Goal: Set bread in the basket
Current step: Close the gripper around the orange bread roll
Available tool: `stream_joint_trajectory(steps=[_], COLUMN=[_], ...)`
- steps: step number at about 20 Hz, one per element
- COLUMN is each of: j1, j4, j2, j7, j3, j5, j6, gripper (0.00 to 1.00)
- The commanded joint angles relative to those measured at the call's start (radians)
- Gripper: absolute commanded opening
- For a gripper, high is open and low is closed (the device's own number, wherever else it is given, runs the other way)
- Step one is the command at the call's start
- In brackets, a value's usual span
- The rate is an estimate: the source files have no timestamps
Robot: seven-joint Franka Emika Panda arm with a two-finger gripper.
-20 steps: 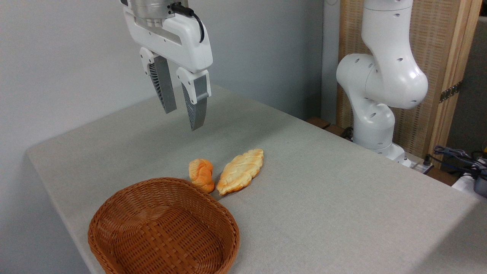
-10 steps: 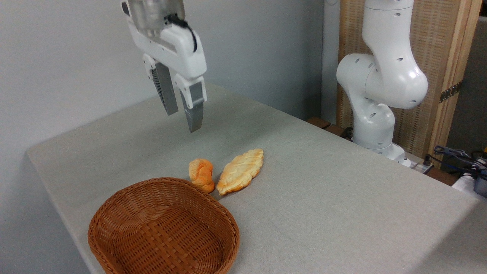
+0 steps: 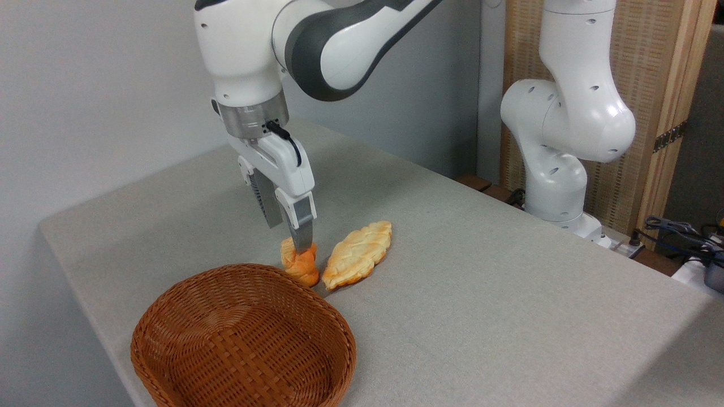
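A pale grey wall (image 3: pixel 102 85) stands behind the grey-clothed table (image 3: pixel 481 294), a woven wood-framed screen (image 3: pixel 662 85) at right.

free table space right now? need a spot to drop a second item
Bare cloth: the wide patch right of the flat pastry toward the arm base, and the back-left corner behind the hand. Crowded: the basket, bread and pastry bunch together, with the hand still above the bread.

Soft, even light fills the scene, bright without harsh glare. The grey bench (image 3: pixel 481 294) is evenly lit, darkening slightly toward its near right corner. A faint shadow lies under the pale pastry (image 3: pixel 357 254), on its side toward the basket (image 3: pixel 243 339). The white arm (image 3: pixel 317 39) shows gentle highlights. Focus is sharp throughout, without visible blur or edge distortion.
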Motion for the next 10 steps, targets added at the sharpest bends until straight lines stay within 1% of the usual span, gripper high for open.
stream_joint_trajectory(steps=[1,2,3,4,6,7,8,10], j1=[-0.006,-0.006,-0.007,-0.009,-0.009,-0.009,-0.009,-0.009], j4=[-0.079,-0.09,-0.103,-0.11,-0.111,-0.111,-0.111,-0.111], j2=[-0.026,-0.023,-0.021,-0.021,-0.02,-0.018,-0.018,-0.017], j7=[0.0,0.0,0.0,0.0,0.001,0.003,0.003,0.003], j3=[0.007,0.007,0.006,0.004,-0.002,-0.004,-0.004,-0.004], j5=[0.023,0.024,0.034,0.049,0.057,0.057,0.057,0.057], j6=[0.096,0.118,0.133,0.135,0.135,0.137,0.137,0.135], gripper=[1.0,0.99,0.89,0.86,0.61,0.46,0.37,0.34])
